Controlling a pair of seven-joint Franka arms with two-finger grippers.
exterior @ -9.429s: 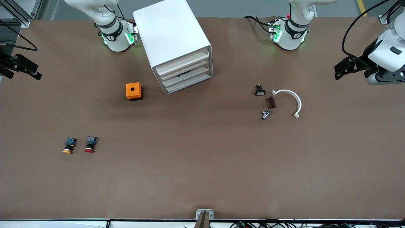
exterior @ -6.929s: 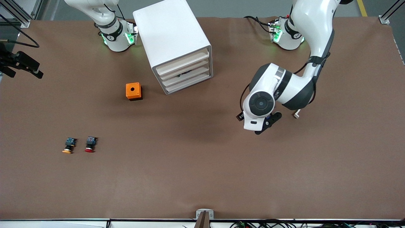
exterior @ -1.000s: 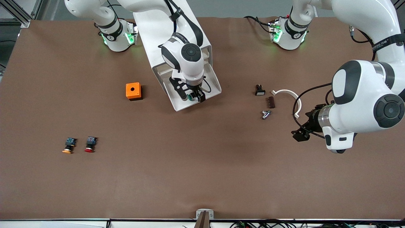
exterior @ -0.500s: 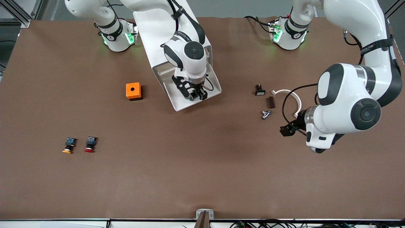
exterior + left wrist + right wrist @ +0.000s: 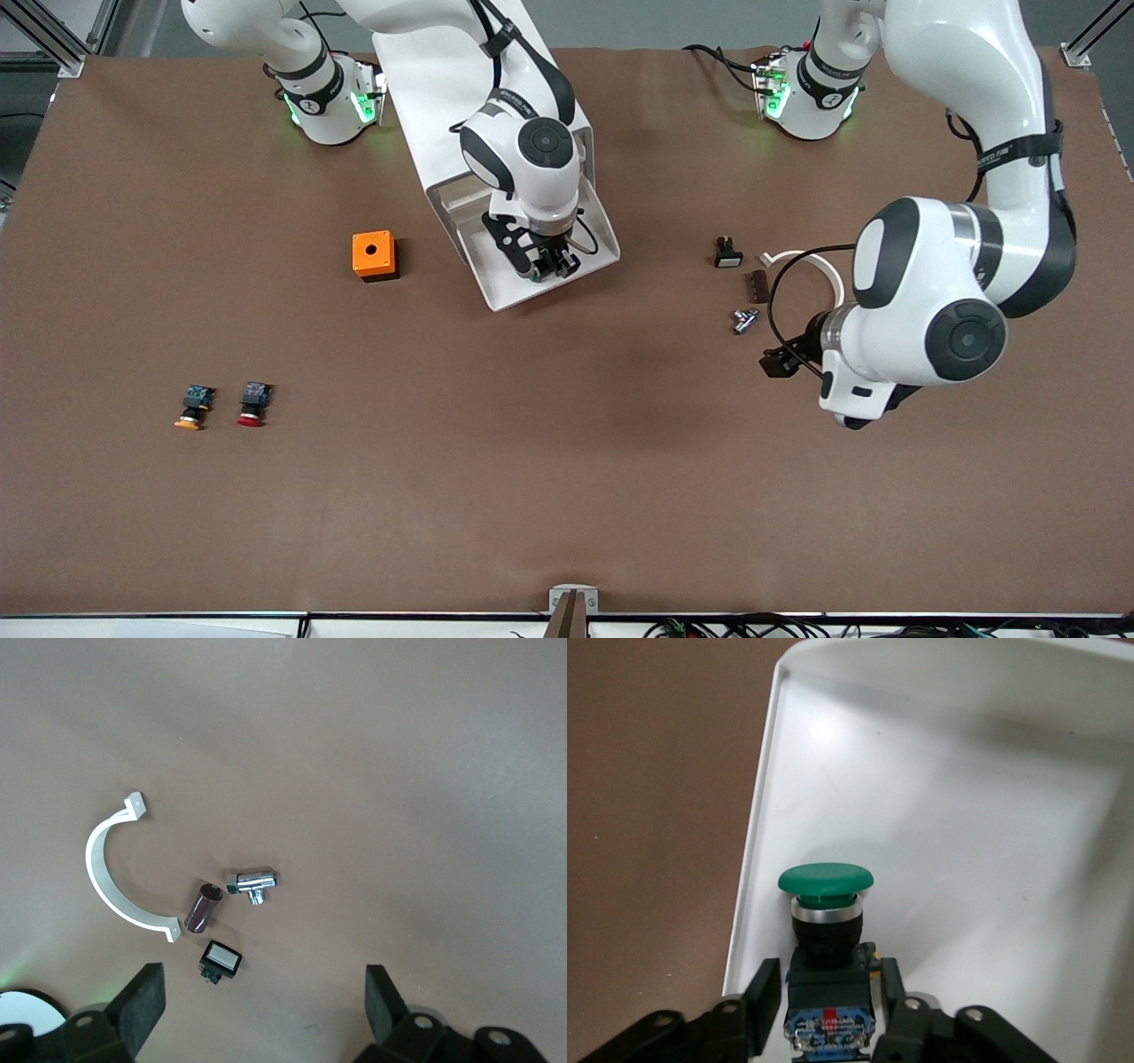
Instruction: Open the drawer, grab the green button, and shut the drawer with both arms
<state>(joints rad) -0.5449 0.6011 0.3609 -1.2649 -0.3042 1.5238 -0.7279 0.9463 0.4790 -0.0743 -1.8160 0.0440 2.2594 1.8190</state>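
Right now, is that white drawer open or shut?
Open: the drawer sticks out of the cabinet, and the green button lies inside.

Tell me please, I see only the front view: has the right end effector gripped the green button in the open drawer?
Observer: Yes, it seems so. In the right wrist view the right end effector has its fingers against both sides of the button, at its dark body.
Operator: Is the button lifted already?
Observer: It does not look so. It appears to rest on the floor of the drawer, close to one side wall.
Operator: And the left end effector, open or shut?
Observer: Open. In the left wrist view the left end effector hangs over the table near the chrome fitting, holding nothing.
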